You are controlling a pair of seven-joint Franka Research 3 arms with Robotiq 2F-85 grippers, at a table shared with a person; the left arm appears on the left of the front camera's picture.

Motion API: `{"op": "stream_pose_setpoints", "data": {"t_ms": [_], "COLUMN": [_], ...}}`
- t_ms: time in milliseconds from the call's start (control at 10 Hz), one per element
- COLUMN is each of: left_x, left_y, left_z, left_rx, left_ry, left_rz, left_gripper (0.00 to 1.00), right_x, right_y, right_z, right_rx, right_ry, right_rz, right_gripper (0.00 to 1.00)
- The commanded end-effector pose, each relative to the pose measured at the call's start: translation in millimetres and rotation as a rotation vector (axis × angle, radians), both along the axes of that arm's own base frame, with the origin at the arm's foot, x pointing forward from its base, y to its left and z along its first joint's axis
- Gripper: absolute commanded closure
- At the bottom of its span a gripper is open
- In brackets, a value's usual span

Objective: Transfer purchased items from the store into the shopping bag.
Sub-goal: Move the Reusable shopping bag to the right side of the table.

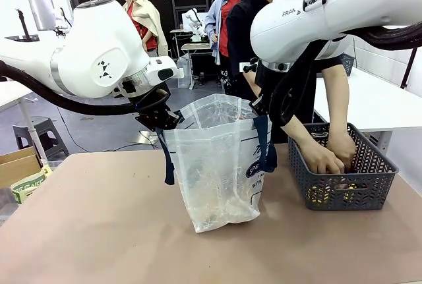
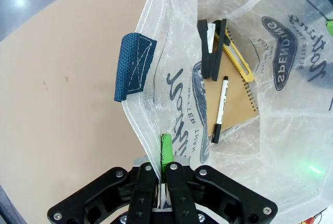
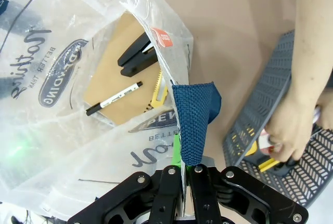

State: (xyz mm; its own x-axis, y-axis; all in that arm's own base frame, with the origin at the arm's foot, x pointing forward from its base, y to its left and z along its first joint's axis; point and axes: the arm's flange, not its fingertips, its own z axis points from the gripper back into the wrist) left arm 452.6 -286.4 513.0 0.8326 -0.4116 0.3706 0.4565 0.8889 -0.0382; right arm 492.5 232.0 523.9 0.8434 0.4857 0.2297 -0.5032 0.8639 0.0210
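The clear shopping bag (image 1: pixel 214 165) with navy lettering stands open mid-table. My left gripper (image 1: pixel 160 118) is shut on its left rim beside a navy strap (image 2: pixel 134 67), and my right gripper (image 1: pixel 259 107) is shut on its right rim by the other strap (image 3: pixel 193 120). On the bag's bottom lie a flat brown pack (image 2: pixel 237 102), a black stapler (image 2: pixel 213 47), a marker pen (image 2: pixel 219 108) and a yellow piece (image 3: pixel 160 91). To the right sits the grey lattice basket (image 1: pixel 369 185); both of the person's hands (image 1: pixel 330 155) are down inside it, among yellow bits (image 3: pixel 265 164).
Bare brown tabletop (image 1: pixel 92 231) stretches to the left and in front of the bag. A cardboard box (image 1: pixel 16 165) sits off the table's left edge. A white table (image 1: pixel 376 103) stands behind the basket.
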Motion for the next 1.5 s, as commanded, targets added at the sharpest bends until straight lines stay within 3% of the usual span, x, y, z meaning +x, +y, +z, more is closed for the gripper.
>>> {"op": "stream_pose_setpoints", "data": {"t_ms": [0,1400], "left_x": [0.1,0.1], "left_y": [0.5,0.5], "left_z": [0.4,0.4], "left_rx": [0.0,0.0], "left_ry": [-0.001,-0.001], "left_rz": [-0.001,-0.001], "left_gripper": [1.0,1.0], "right_x": [0.1,0.1], "right_y": [-0.4,-0.4], "right_z": [-0.3,-0.3], "right_rx": [0.0,0.0], "right_ry": [0.0,0.0], "right_rz": [-0.001,-0.001], "right_gripper": [1.0,1.0]}}
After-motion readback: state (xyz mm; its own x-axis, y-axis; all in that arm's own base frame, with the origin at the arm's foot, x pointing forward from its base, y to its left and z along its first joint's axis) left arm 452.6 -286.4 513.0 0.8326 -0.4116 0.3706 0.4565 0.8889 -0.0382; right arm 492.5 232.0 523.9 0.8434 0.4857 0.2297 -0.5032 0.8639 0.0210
